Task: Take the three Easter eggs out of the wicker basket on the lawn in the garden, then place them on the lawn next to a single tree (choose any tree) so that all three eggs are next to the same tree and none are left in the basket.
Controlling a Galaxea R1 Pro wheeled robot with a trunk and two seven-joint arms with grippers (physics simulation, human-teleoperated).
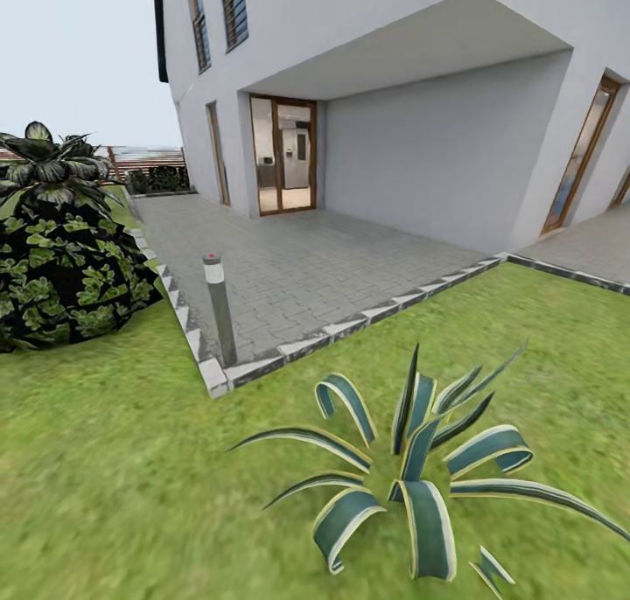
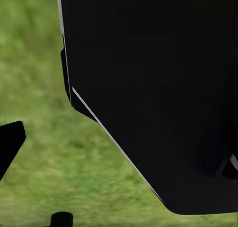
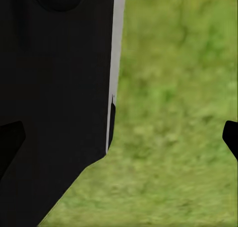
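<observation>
The lawn (image 1: 131, 477) is spreading before a paved terrace (image 1: 297, 259); the robot should be scanning for the basket; gripper states cannot be told.

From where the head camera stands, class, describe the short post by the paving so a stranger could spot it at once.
Start at the white house and its grey paved patio. Follow the patio's stone kerb to the corner nearest the camera, where the lawn begins. The grey bollard stands there upright, slim and plain with a red-marked cap, unlike the leafy bush and striped agave.
</observation>
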